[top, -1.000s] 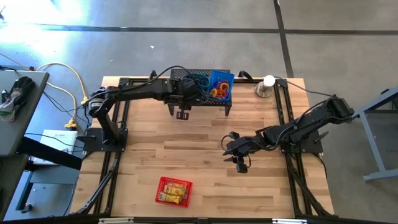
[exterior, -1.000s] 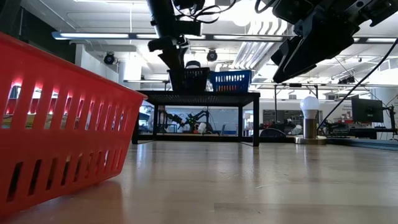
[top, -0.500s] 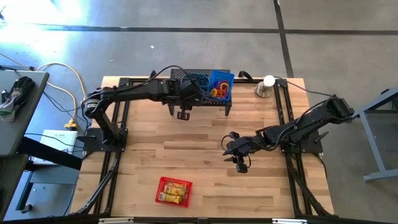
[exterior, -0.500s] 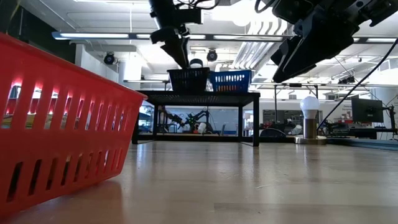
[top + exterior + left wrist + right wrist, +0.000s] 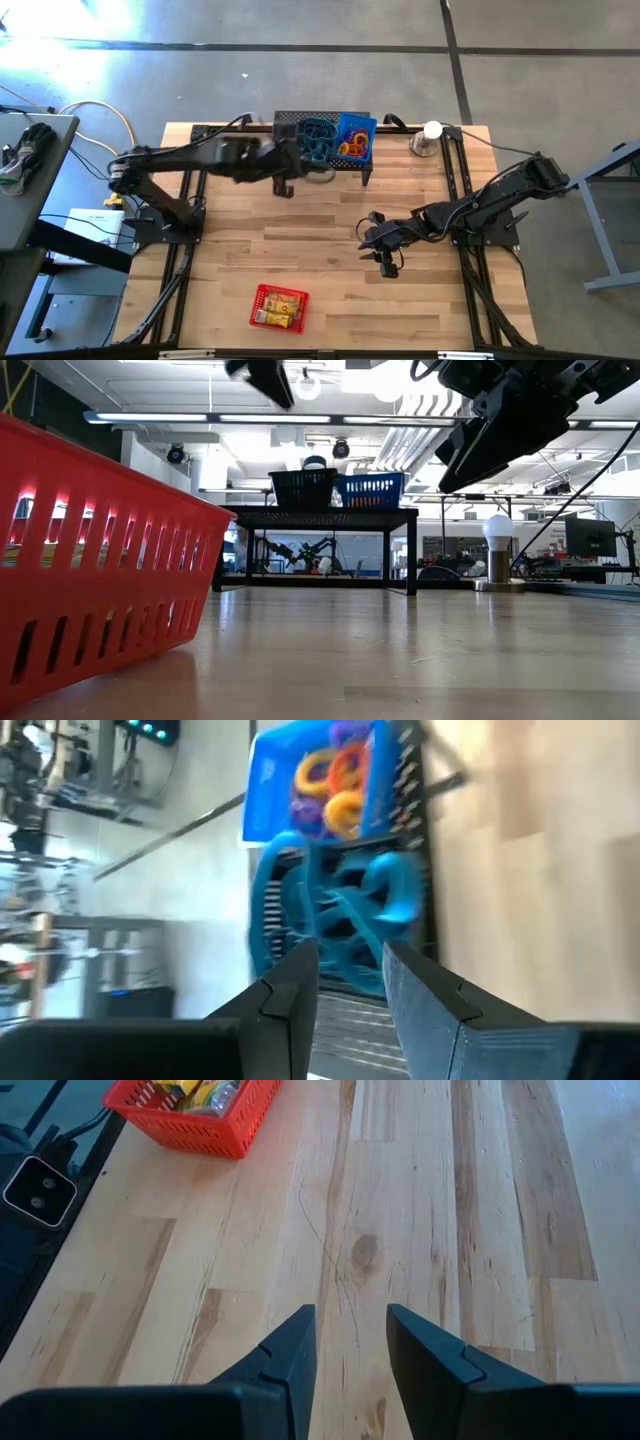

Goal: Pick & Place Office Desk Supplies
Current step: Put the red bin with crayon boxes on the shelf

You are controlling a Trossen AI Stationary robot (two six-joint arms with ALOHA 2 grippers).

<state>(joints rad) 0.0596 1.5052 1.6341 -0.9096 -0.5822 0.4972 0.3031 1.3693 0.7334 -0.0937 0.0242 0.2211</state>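
Observation:
Teal band-like loops lie in a dark basket on the black mesh stand. Orange and purple rings fill the blue basket beside it. Small yellow snack packets sit in a red basket near the table's near edge. My left gripper is open and empty, raised over the stand's left end, with the teal loops ahead of its fingers. My right gripper hovers open and empty over bare wood right of centre.
The black mesh stand stands at the far edge on its legs. A silver cylinder with a white light bulb is right of it. The red basket fills the low view's left. Bare wood spreads between the stand and the red basket.
My left gripper has risen from just above the dark basket, uncovering the teal loops in the high view. My right arm has kept still.

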